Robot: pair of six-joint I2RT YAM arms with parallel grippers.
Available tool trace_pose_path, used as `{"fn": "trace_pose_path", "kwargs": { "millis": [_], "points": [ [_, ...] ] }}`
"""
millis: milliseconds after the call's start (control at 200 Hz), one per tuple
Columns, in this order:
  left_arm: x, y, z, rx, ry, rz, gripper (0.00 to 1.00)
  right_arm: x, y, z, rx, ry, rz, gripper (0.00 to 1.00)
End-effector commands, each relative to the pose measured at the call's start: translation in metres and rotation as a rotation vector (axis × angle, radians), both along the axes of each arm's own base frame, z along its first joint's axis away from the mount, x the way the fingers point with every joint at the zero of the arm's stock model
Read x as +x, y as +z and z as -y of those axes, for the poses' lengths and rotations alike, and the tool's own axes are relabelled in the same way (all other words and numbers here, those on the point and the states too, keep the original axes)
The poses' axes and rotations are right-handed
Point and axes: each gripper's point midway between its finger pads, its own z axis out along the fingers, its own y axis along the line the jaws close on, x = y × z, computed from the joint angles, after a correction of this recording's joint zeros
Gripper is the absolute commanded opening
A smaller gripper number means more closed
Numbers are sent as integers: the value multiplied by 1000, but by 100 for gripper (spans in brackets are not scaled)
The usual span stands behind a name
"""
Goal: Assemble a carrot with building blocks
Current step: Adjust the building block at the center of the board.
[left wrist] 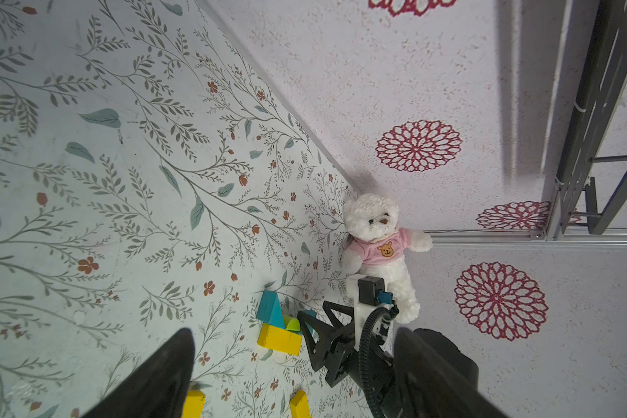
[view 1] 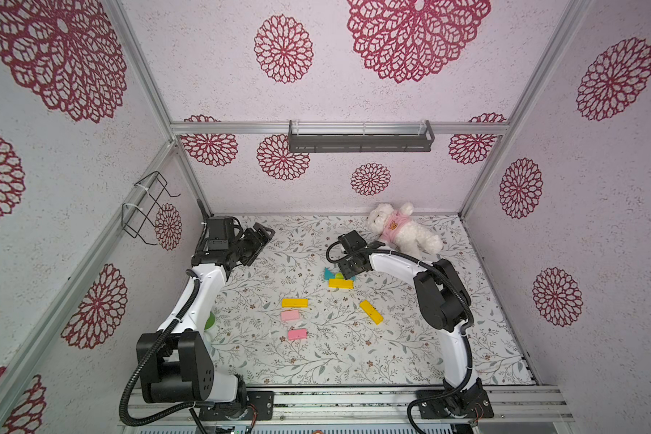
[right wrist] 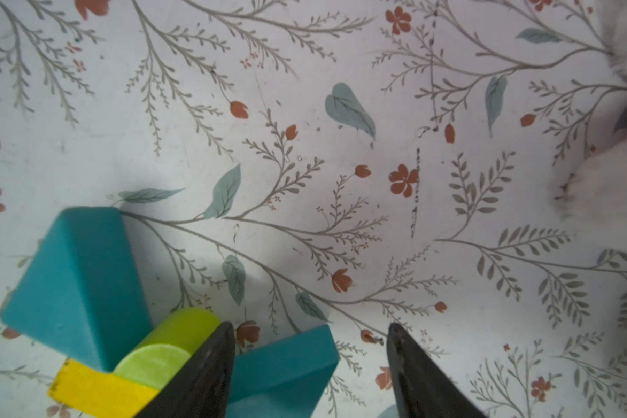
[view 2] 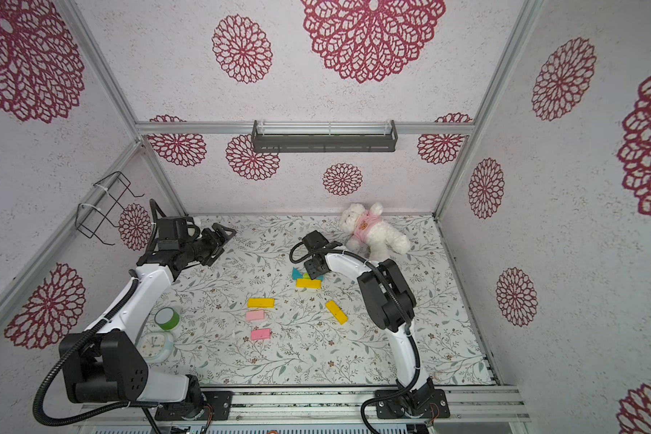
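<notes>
The right hand [right wrist: 309, 325] hangs spread over the half-built carrot [view 1: 341, 283] mid-table [view 1: 391, 357]. A teal triangle [right wrist: 286, 365] lies between its fingers, touching only one. The left hand [view 1: 262, 244], also spread, is well apart.

The table [view 1: 391, 349] carries a white covering printed with grey-green branches and small red flowers.

A white plush bear [view 1: 403, 231] in a pink shirt with an orange bear-face patch lies at the far right of the table, head near the back wall [view 1: 316, 75].

In a top view, a green tape roll [view 2: 167, 318] stands at the near left, with a pale clock [view 2: 154, 345] face up just beside it.

The walls show dark red rosettes. A grey rail shelf [view 1: 359, 142] is mounted on the back wall, and a black wire basket [view 1: 143, 210] on the left wall.
</notes>
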Motion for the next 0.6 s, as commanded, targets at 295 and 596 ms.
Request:
{"fn": "trace_pose_path", "kwargs": {
  "millis": [295,596],
  "points": [
    [3,3,2,-8,-4,15,88,2,34,-1,24,-1,60,67],
    [3,3,2,-8,-4,14,88,-2,38,-5,24,12,62,67]
  ]
}}
